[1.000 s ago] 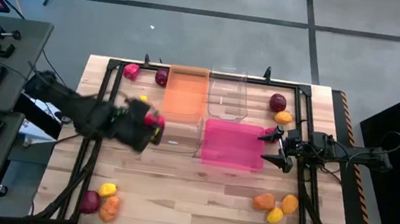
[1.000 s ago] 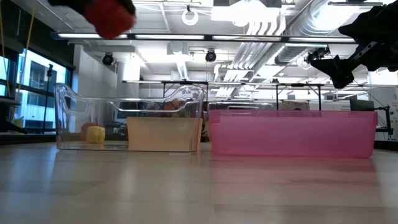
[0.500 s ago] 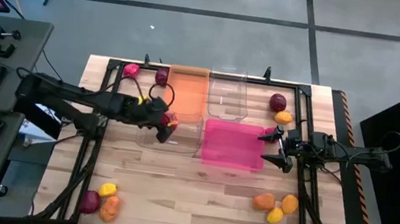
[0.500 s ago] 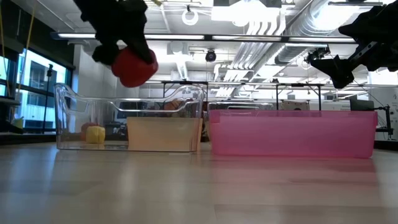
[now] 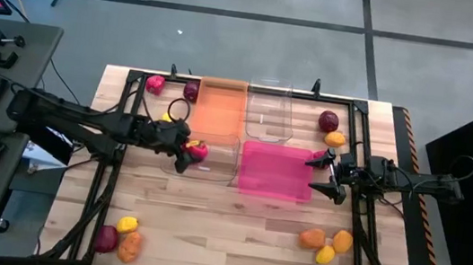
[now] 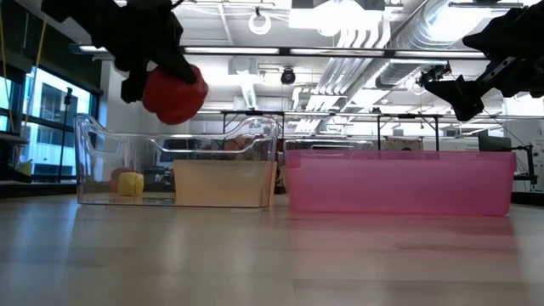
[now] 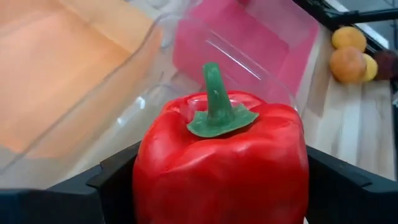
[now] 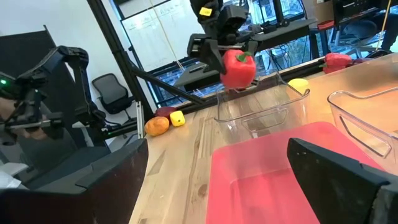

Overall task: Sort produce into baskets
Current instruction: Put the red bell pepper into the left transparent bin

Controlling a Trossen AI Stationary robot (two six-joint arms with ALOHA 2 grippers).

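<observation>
I get bright, even overhead light with soft shadows on the table (image 5: 235,214), ceiling lamps (image 6: 259,21) glaring in the low view with its foreground out of focus, and the pepper (image 7: 221,162) fairly sharp against a blurred background.

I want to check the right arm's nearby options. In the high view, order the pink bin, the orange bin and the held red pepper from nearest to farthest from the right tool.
From the right tool, open at the table's right side:
1. Pink bin, directly beside it.
2. Orange bin, farther left, toward the far edge.
3. Red pepper, in the left tool above the near clear bin.
</observation>
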